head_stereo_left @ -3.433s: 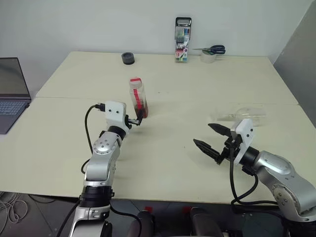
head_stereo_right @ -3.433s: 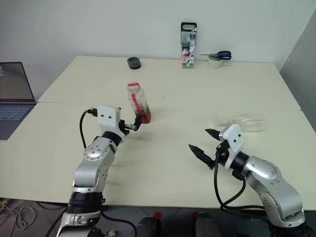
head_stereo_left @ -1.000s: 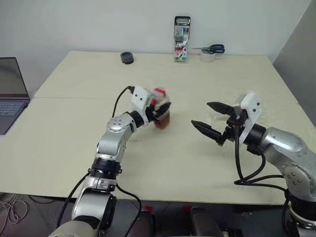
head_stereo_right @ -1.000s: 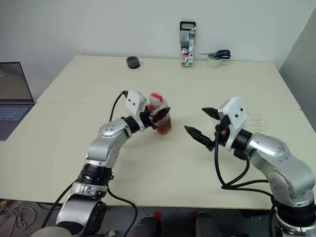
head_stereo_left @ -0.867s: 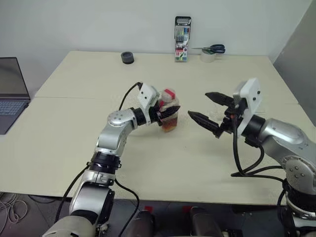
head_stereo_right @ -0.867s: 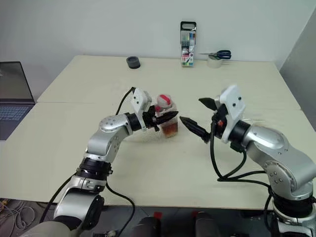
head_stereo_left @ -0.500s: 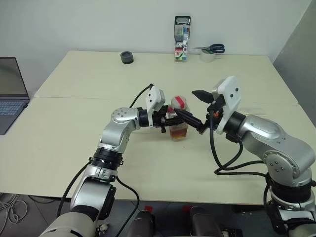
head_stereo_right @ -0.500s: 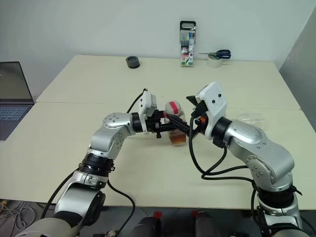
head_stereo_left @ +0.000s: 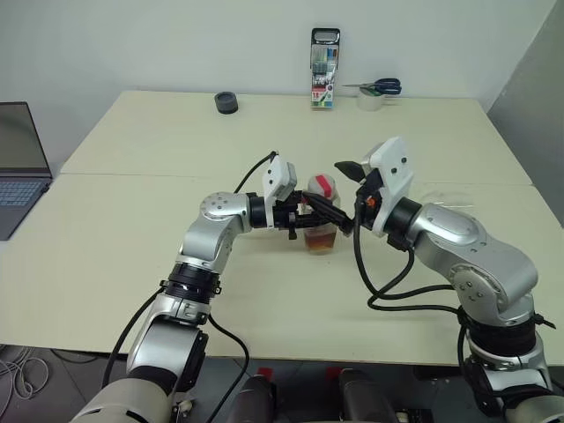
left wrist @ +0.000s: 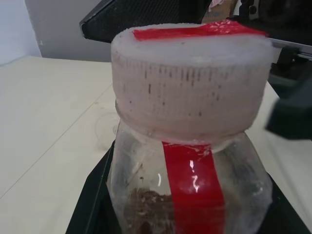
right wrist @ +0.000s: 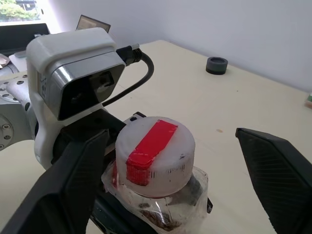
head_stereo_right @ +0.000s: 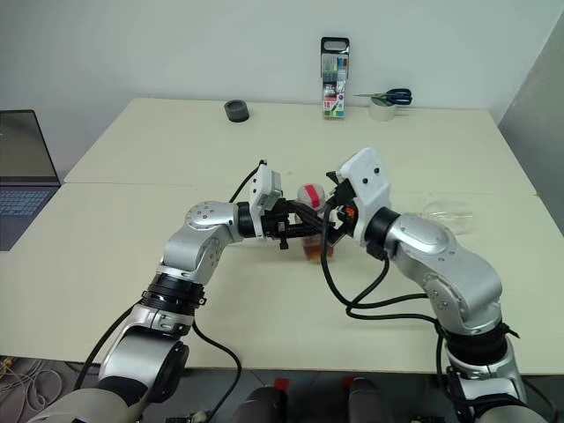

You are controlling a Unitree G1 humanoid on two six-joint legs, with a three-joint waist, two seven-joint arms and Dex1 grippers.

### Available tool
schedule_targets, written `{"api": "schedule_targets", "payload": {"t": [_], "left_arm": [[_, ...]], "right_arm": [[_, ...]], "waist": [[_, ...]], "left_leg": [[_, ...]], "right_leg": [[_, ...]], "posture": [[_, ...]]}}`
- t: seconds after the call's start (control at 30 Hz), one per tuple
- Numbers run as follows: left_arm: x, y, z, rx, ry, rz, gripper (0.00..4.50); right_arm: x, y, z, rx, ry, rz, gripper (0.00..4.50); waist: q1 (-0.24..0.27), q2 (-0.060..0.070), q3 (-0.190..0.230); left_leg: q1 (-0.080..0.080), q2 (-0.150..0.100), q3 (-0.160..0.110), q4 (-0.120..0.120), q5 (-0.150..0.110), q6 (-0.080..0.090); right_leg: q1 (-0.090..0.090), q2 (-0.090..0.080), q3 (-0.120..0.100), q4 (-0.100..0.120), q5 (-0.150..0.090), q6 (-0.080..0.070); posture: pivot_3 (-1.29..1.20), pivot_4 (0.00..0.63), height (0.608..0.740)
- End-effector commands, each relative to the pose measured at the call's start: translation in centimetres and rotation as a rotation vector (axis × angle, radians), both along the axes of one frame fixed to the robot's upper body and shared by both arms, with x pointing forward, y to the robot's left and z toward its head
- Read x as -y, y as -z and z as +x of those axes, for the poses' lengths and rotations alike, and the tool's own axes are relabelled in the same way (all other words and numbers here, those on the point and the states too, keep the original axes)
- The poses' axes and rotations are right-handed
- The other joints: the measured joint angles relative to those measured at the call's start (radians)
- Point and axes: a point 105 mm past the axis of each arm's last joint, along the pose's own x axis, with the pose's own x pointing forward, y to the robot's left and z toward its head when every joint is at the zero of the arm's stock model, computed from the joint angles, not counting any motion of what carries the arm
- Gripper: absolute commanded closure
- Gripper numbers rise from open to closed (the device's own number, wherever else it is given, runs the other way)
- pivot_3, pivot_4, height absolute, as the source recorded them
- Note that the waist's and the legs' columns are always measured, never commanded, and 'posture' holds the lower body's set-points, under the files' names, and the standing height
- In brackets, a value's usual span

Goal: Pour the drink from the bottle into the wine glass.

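Head views: pale cream surface (head_stereo_left: 132,264) made of two slabs w/ a seam across the middle, white wall behind, grey panel at far right. Left gripper (head_stereo_left: 310,217) clamps the bottle (head_stereo_left: 319,222) around the middle of its body, held upright just above the surface near centre; amber drink (head_stereo_left: 319,240) sits in the lower part. Cap (head_stereo_right: 311,194) is whitish w/ a red strip, on the bottle. Right gripper (head_stereo_left: 339,196) is spread wide, one finger each side of the cap, not touching. Wine glass (head_stereo_right: 445,212) lies on its side well to the right of both grippers, behind the right arm. Far back edge: black round object (head_stereo_left: 227,103), marker pack (head_stereo_left: 325,70) standing, tape roll (head_stereo_left: 370,102) w/ scissors (head_stereo_left: 381,87) on top, all well beyond the grippers. Laptop (head_stereo_left: 19,167) at the left edge, well apart. Front half of the surface around the grippers is bare, plenty of room left and right.

Left wrist view: bottle body between the black fingers (left wrist: 92,195), cap close up, red strip running down the front; right gripper's dark finger just behind the cap.

Right wrist view: own fingers (right wrist: 68,185) wide apart flanking the cap; left wrist camera housing (right wrist: 78,73) just beside the bottle; black round object far behind on the bare surface.
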Motion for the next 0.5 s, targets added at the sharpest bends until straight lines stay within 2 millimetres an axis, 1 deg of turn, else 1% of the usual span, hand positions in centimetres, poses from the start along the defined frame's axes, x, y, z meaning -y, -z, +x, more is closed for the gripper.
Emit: {"api": "schedule_targets", "payload": {"t": [0.03, 0.13, 0.17, 0.27, 0.37, 0.43, 0.5], "left_arm": [[0.4, -1.6, -0.4, 0.077, 0.032, -0.006, 2.73], [0.2, -1.4, -0.5, 0.078, 0.036, 0.004, 2.73], [0.2, -1.3, -0.6, 0.08, 0.039, 0.01, 2.73], [0.3, -1.3, -0.9, 0.082, 0.053, 0.015, 2.73], [0.3, -1.4, -1.1, 0.084, 0.073, 0.018, 2.73], [0.3, -1.5, -1.5, 0.085, 0.102, 0.028, 2.74], [0.1, -1.6, -1.9, 0.088, 0.136, 0.045, 2.74]], "right_arm": [[-0.4, -1.5, -0.4, 0.072, -0.024, 0.013, 1.34], [-0.7, -1.4, -0.6, 0.08, -0.042, 0.008, 2.4], [-0.8, -1.4, -0.7, 0.083, -0.051, 0.002, 2.65], [-1.0, -1.1, -1.1, 0.081, -0.097, -0.029, 2.65], [-1.3, -0.7, -1.5, 0.093, -0.199, -0.101, 2.65], [-0.9, -0.2, -1.5, 0.102, -0.33, -0.204, 2.65], [0.3, 0.1, -0.9, 0.086, -0.466, -0.313, 2.65]], "waist": [[-0.001, 0.0, 0.0], [-0.003, 0.0, 0.0], [-0.004, 0.0, 0.0], [-0.005, 0.0, 0.0], [-0.006, 0.0, 0.0], [-0.007, 0.001, 0.0], [-0.009, 0.001, 0.001]], "left_leg": [[0.0, 0.0, 0.0, 0.0, 0.0, 0.0], [0.0, 0.0, 0.0, 0.0, 0.0, 0.0], [0.0, 0.0, 0.0, 0.0, 0.0, 0.0], [0.0, 0.0, 0.0, 0.0, 0.0, 0.0], [0.0, 0.0, 0.0, 0.0, 0.0, 0.0], [0.0, 0.0, 0.001, 0.0, -0.002, 0.003], [0.0, 0.0, 0.002, 0.001, -0.002, 0.004]], "right_leg": [[0.0, 0.0, 0.0, 0.0, 0.0, 0.0], [0.0, 0.0, 0.0, 0.0, 0.0, 0.0], [0.0, 0.0, 0.0, 0.0, 0.0, 0.0], [0.0, 0.0, 0.0, 0.0, 0.0, 0.0], [0.0, 0.0, 0.0, 0.0, 0.0, 0.0], [0.0, 0.0, 0.0, 0.0, 0.0, 0.0], [0.0, 0.0, -0.001, 0.0, 0.0, 0.0]], "posture": [[0.0, 0.15, 0.74], [0.0, 0.15, 0.74], [0.0, 0.15, 0.74], [0.0, 0.15, 0.74], [0.0, 0.15, 0.74], [0.0, 0.15, 0.74], [0.0, 0.15, 0.74]]}}
